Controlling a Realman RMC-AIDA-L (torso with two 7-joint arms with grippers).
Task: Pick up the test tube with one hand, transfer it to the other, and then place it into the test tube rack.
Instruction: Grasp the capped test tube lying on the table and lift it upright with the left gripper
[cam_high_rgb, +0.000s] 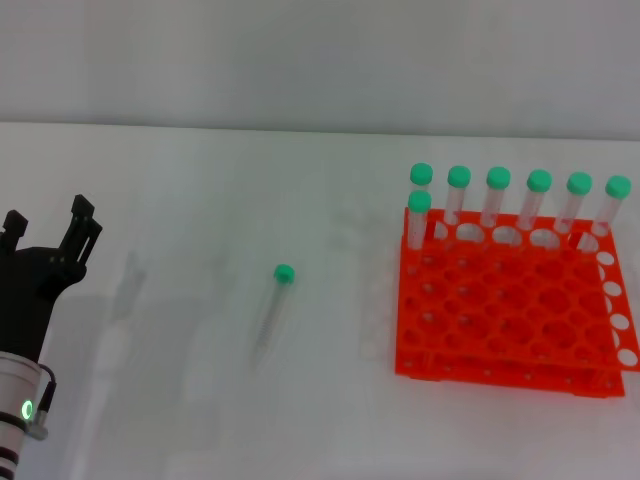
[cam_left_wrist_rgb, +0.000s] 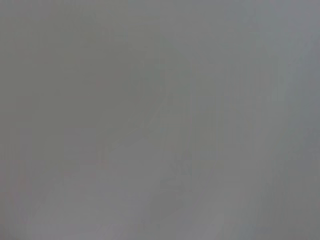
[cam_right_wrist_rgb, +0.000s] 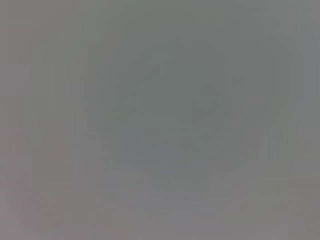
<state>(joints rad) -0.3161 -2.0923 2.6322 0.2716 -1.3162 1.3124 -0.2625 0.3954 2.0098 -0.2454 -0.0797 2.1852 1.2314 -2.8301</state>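
A clear test tube (cam_high_rgb: 273, 308) with a green cap lies flat on the white table, cap towards the far side, near the middle. The orange-red test tube rack (cam_high_rgb: 510, 305) stands to its right with several green-capped tubes (cam_high_rgb: 498, 196) upright in its far row. My left gripper (cam_high_rgb: 48, 224) is at the left edge of the head view, well left of the lying tube, with its fingers apart and empty. My right gripper is out of view. Both wrist views show only a plain grey surface.
The white table (cam_high_rgb: 200, 180) stretches around the tube and rack. A pale wall runs along the far side.
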